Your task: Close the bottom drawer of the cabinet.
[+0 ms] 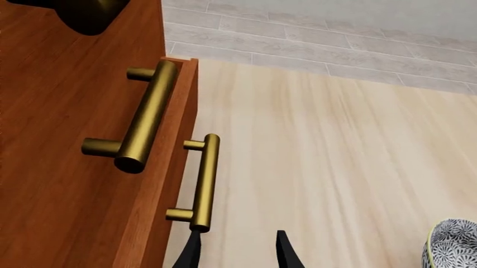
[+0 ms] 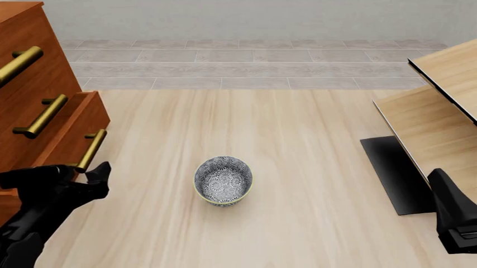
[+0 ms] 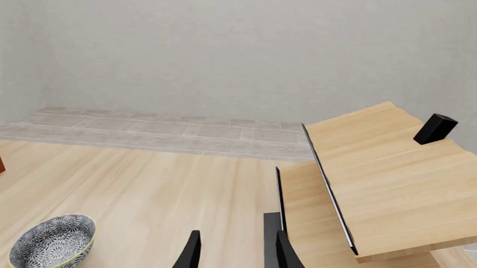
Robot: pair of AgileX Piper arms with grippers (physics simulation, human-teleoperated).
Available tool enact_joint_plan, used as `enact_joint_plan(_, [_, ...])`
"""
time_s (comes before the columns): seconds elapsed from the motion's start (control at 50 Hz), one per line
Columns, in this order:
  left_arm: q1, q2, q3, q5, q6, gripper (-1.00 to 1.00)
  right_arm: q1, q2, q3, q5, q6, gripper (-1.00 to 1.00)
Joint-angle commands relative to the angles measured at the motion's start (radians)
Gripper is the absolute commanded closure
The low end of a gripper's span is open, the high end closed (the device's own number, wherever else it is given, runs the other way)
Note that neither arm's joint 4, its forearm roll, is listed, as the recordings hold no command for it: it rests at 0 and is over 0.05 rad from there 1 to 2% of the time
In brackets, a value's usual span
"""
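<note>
The reddish-brown cabinet (image 2: 30, 84) stands at the left in the front view. Its bottom drawer (image 2: 82, 125) sticks out past the two above it, with its brass bar handle (image 2: 91, 149) in front. My left gripper (image 2: 82, 174) is just below that handle's near end. In the left wrist view the gripper (image 1: 238, 248) is open and empty. One fingertip (image 1: 194, 243) sits close under the end of the bottom handle (image 1: 203, 181), and the drawer front (image 1: 165, 178) shows edge-on. My right gripper (image 3: 234, 251) is open and empty at the far right (image 2: 451, 218).
A patterned bowl (image 2: 223, 180) stands on the light wood floor between the arms; it also shows in both wrist views (image 1: 454, 245) (image 3: 53, 243). Pale light-wood furniture (image 2: 432, 111) on a black base (image 2: 391, 173) stands at the right, next to my right gripper.
</note>
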Motion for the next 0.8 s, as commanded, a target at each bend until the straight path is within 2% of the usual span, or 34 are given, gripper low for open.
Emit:
enact_joint_plan(0.02, [0.035, -0.001, 0.015, 0.000, 0.020, -1.00, 0.000, 0.000, 0.000, 0.000, -0.001, -1.00])
enact_joint_plan(0.8, [0.099, 0.004, 0.004, 0.000, 0.047, -1.00, -0.001, 0.000, -0.002, -0.001, -0.005, -1.00])
